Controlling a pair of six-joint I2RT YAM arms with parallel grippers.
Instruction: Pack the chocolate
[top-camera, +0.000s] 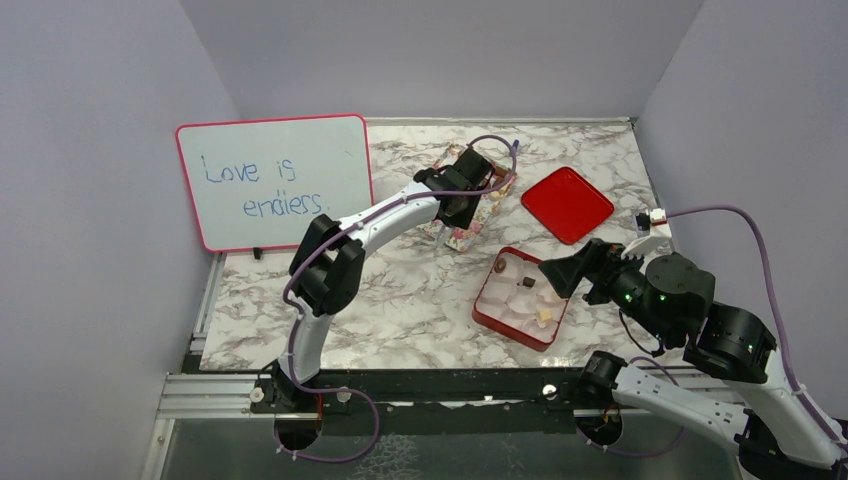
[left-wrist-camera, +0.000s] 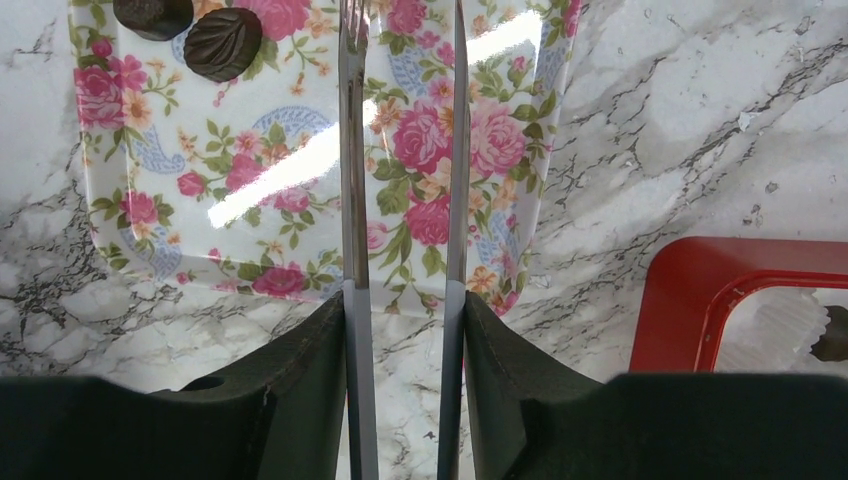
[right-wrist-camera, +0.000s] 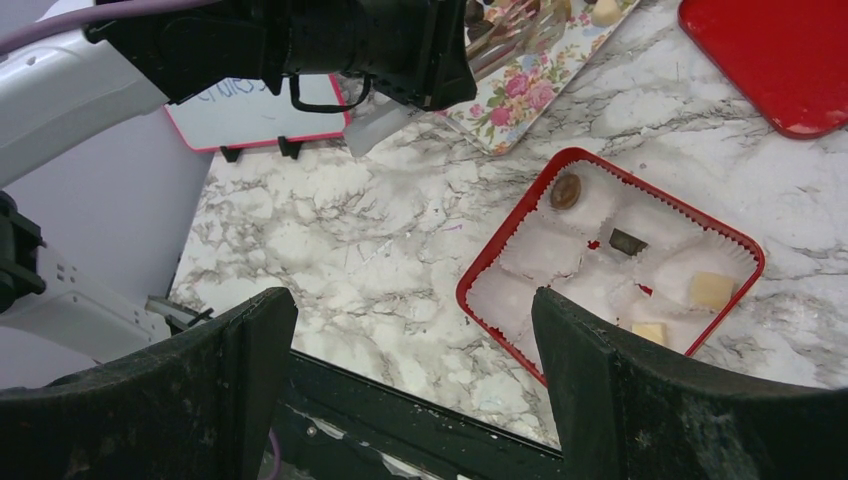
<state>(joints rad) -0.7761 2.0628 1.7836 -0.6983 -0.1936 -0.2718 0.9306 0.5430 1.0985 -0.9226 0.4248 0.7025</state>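
Note:
The floral tray (left-wrist-camera: 250, 180) holds two dark brown chocolates (left-wrist-camera: 222, 42) at its far end. My left gripper (left-wrist-camera: 403, 300) holds metal tongs (left-wrist-camera: 352, 150), whose two blades stand apart and empty over the tray. It hovers above the tray (top-camera: 480, 215) in the top view. The red box (right-wrist-camera: 500, 250) has white paper cups holding a round brown chocolate (right-wrist-camera: 565, 190), a dark block (right-wrist-camera: 627, 241) and two cream blocks (right-wrist-camera: 711, 290). My right gripper (right-wrist-camera: 405, 310) is open and empty, raised beside the box's right edge (top-camera: 560, 272).
The red lid (top-camera: 567, 204) lies behind the box. A whiteboard (top-camera: 270, 180) stands at the back left. A small white and red object (top-camera: 652, 218) sits on my right arm. Walls close three sides.

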